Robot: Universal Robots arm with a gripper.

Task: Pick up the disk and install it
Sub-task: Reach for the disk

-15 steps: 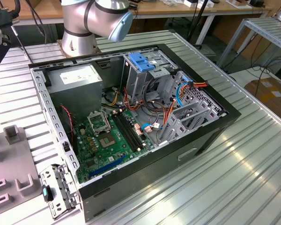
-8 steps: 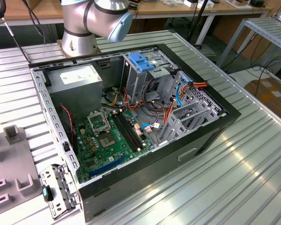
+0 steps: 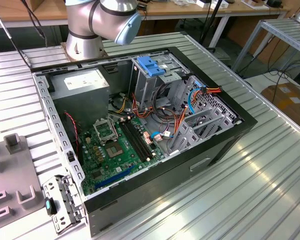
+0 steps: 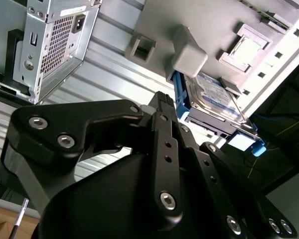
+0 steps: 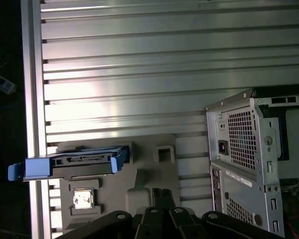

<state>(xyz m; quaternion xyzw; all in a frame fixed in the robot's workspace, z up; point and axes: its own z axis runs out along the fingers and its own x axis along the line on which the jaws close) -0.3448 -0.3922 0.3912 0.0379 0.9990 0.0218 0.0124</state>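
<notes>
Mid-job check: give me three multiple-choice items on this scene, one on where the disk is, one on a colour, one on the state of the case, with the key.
1. Where is the disk?
A. on the grey fixture
B. in a drawer
C. on the floor

2. What colour are the disk's carrier rails?
A. red
B. blue
C. yellow

3. How is the computer case?
A. shut, panel on
B. standing upright
C. lying open

Key:
1 A: in both wrist views the disk rests on the grey fixture, and the first wrist view shows it apart from the gripper.
2 B: both wrist views show blue plastic framing the disk.
3 C: the exterior view looks straight down onto the green motherboard.
</notes>
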